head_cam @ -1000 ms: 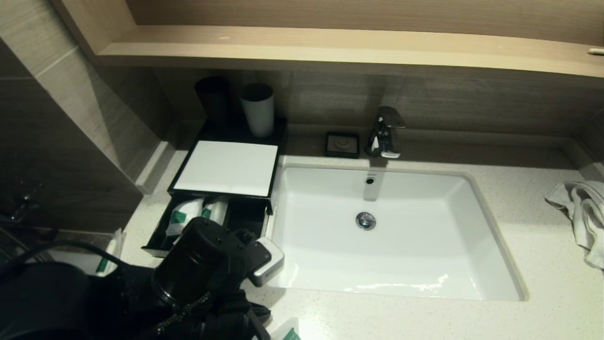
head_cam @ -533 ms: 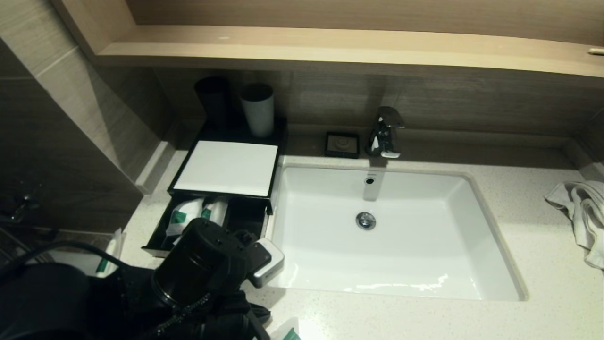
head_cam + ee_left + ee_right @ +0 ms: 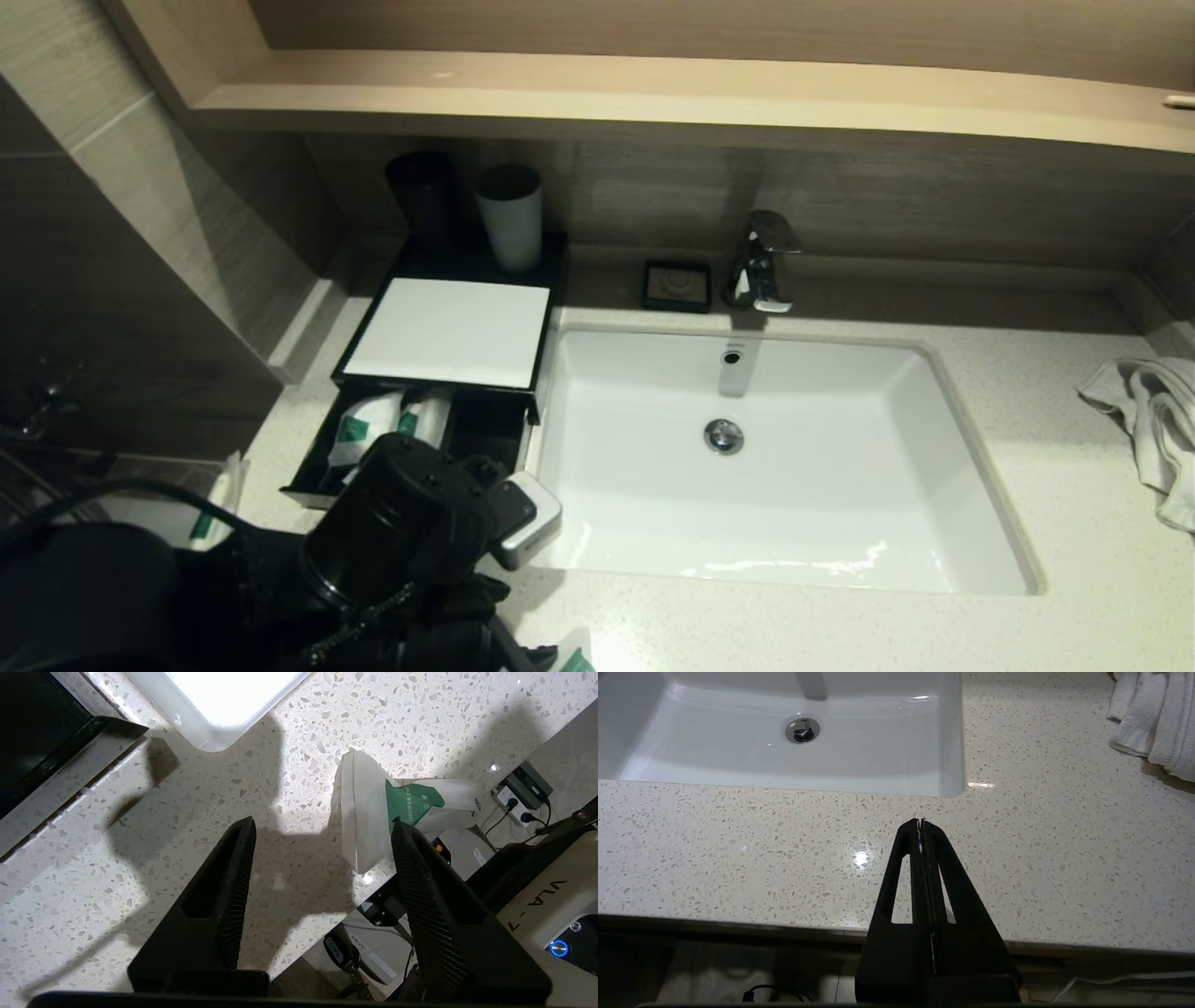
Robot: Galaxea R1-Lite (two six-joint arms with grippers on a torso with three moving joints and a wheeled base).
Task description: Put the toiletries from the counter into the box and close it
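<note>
**Four packets in sight, two of them already in the drawer**

Now the count: two whitish packets (image 3: pixel 387 422) lie in the left part of the open drawer (image 3: pixel 485 431) of the box (image 3: pixel 448 329); a third packet (image 3: pixel 217 499) sits on the counter (image 3: pixel 794 625) to the left of the drawer; a fourth, the shower-cap packet (image 3: pixel 373 812), lies at the counter's front edge, its folded end hanging past the rim. Two cups (image 3: pixel 509 217), one black and one white, stand on the back of the box's top, with one soap dish (image 3: pixel 677 285), one faucet (image 3: pixel 764 259), and one towel (image 3: pixel 1153 420) far right.

The left gripper (image 3: pixel 322 828) hovers over the front strip between the sink (image 3: pixel 784 523) and the edge, jaws spread wide and empty, one fingertip (image 3: pixel 402 833) just beside the shower-cap packet. The right gripper (image 3: pixel 920 822) hangs still before the counter, jaws pressed together on nothing. The strip here is narrow, while the drawer's right compartment looks dark.
</note>
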